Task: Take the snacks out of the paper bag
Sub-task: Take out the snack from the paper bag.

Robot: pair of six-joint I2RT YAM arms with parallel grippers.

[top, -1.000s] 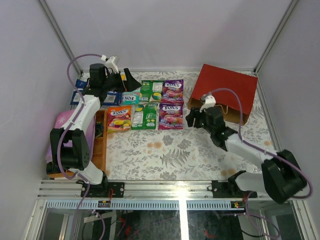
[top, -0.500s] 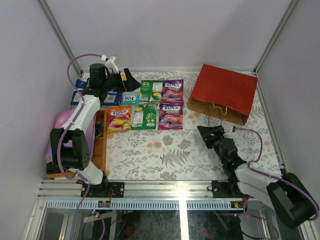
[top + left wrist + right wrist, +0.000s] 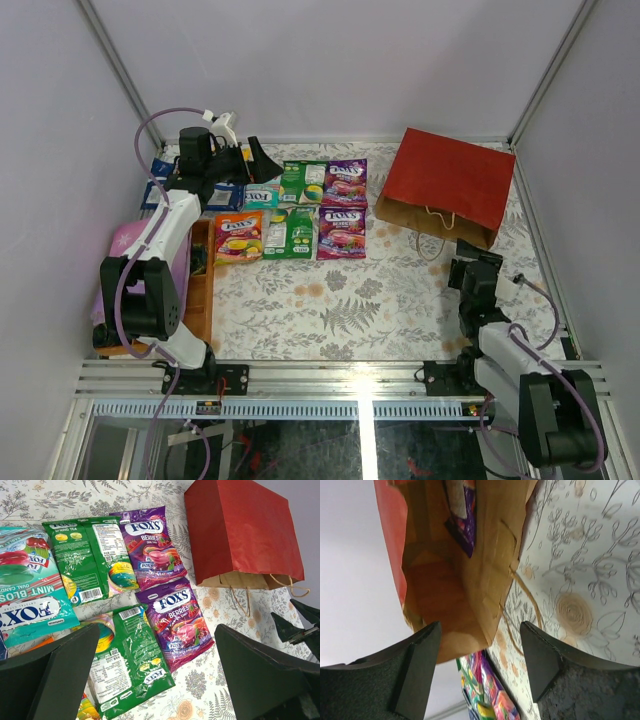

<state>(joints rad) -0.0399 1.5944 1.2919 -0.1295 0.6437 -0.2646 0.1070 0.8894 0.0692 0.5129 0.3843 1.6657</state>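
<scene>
At about 1 o'clock on the floral-patterned tablecloth [image 3: 350,300], the large red paper shopping bag [image 3: 455,180] lies on its side. Its brown kraft mouth faces 6 o'clock and its thin tan twine handles [image 3: 522,591] trail onto the cloth. The right wrist view looks straight into that mouth — a glossy purple packet [image 3: 464,527] shows inside, near the top of that view. The right gripper [image 3: 480,626] sits at 4 o'clock, just short of the bag and not touching it. Its fingers are spread wide with nothing between them.

Out on the cloth, from 11 to 12 o'clock, flat glossy packets lie in two rows with their edges touching or overlapping:
- two purple FOX'S berry pouches [image 3: 152,545], one nearer than the other
- two green pouches [image 3: 90,560]
- a teal mint pouch [image 3: 262,193]
- an orange pouch [image 3: 238,237]

Blue-and-white packs [image 3: 225,195] lie at 10 o'clock, partly under the left arm. The left gripper [image 3: 157,628] hangs over this spread — fingers parted wide, holding nothing.

At 8 o'clock an orange-brown wooden tray [image 3: 198,290] sits beside a pink folded cloth [image 3: 130,240].
</scene>
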